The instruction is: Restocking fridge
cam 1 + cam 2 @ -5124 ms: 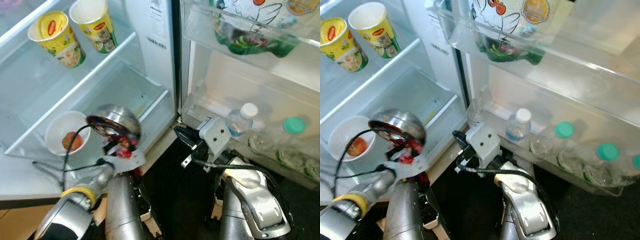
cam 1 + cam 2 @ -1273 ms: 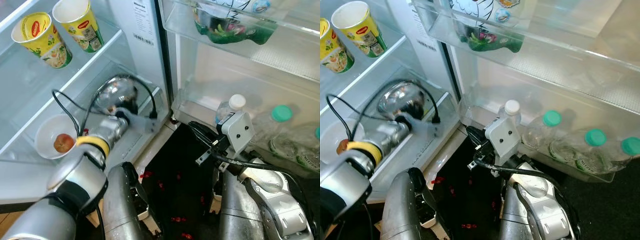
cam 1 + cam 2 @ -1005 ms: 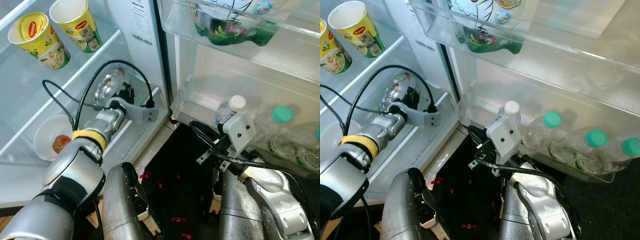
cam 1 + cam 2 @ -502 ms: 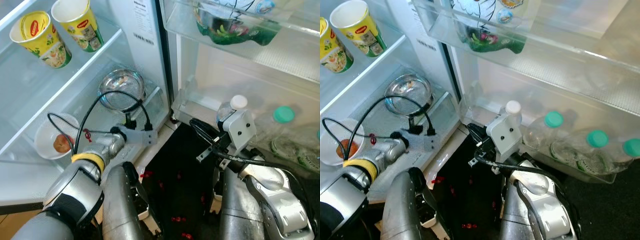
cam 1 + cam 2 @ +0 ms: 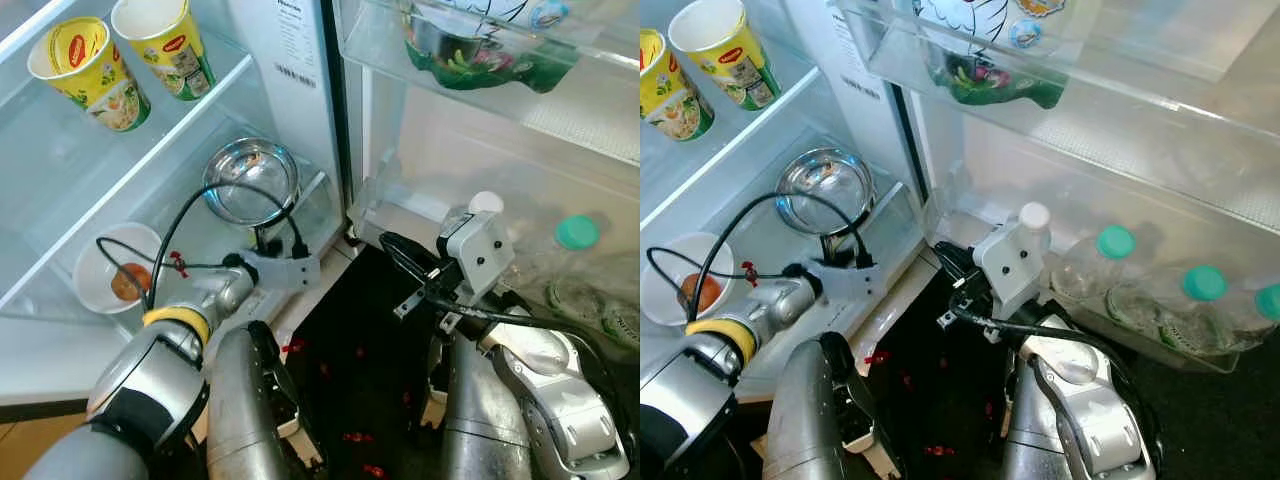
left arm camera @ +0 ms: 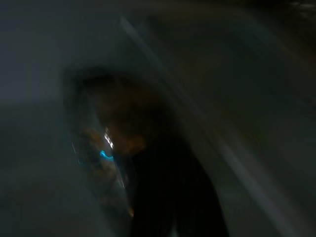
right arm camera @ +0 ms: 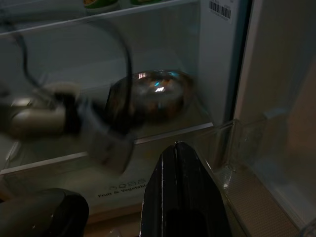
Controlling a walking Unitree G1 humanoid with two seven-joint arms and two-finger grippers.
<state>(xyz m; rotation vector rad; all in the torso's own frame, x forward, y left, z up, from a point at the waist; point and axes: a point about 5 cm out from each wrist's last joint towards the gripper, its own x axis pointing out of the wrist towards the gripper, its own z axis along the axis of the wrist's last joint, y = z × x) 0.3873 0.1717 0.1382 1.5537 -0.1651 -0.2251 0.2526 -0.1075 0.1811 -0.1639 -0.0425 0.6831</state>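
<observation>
Two noodle cups up top; one steel bowl by the shelf edge, left gripper near, grip unclear.

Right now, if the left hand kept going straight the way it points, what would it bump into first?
Most likely the steel bowl on the fridge shelf. The left hand points at it from just in front, though its wrist view is too dark and blurred to judge the gap.

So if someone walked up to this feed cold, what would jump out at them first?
Probably the shiny steel bowl on the lower fridge shelf, with the left gripper just in front of it. Next, the two yellow noodle cups standing on the shelf above, and the white bowl holding a small orange fruit left of the steel one.
</observation>
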